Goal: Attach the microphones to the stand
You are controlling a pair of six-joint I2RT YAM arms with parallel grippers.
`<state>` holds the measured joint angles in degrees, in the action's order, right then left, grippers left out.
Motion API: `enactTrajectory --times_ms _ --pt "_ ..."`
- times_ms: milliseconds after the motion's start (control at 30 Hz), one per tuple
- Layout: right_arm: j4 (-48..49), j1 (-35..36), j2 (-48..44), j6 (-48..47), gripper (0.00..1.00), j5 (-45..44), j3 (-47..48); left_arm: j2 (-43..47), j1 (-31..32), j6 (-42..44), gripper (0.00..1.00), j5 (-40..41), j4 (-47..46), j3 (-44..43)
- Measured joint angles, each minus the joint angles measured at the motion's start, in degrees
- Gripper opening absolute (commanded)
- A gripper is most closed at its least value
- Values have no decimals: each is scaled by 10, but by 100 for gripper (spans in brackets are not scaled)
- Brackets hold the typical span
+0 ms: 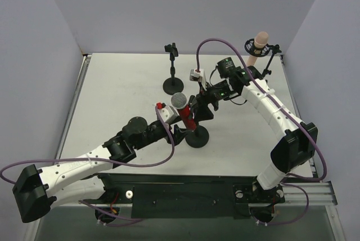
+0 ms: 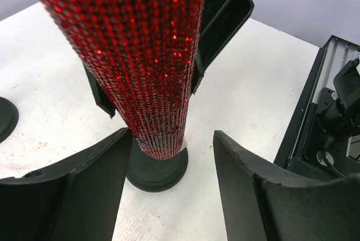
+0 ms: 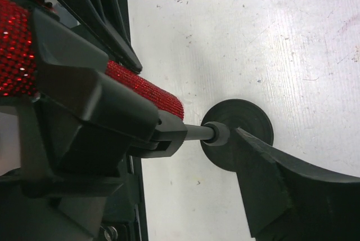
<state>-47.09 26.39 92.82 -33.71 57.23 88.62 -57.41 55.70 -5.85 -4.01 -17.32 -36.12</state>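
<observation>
The glittery red microphone point(image 1: 184, 115) with a silver mesh head stands tilted in the black clip point(image 3: 90, 100) of a stand with a round base point(image 1: 197, 136). My left gripper point(image 1: 176, 132) is open around the microphone's lower body point(image 2: 152, 83); its fingers point(image 2: 84, 190) are not pressing on it. My right gripper point(image 1: 203, 107) is open beside the clip, with one finger point(image 3: 281, 184) near the stand's pole point(image 3: 197, 132). The peach-pink microphone point(image 1: 258, 44) sits in a shock mount at the back right. The mint green microphone is out of view.
A second black stand point(image 1: 172, 84) with an empty clip point(image 1: 171, 49) stands at the back centre. Purple cables loop over both arms. White walls close in the table point(image 1: 112, 100) on three sides. A black base rail point(image 2: 332, 117) runs along the near edge.
</observation>
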Motion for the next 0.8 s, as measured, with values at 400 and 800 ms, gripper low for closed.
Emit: enactTrajectory --times_ms 400,800 --pt "-1 -33 -11 -46 90 3 -33 55 -7 -16 70 -23 -35 1" --pt "-64 -80 -30 -204 93 37 -69 66 -8 -25 71 -23 -49 29"
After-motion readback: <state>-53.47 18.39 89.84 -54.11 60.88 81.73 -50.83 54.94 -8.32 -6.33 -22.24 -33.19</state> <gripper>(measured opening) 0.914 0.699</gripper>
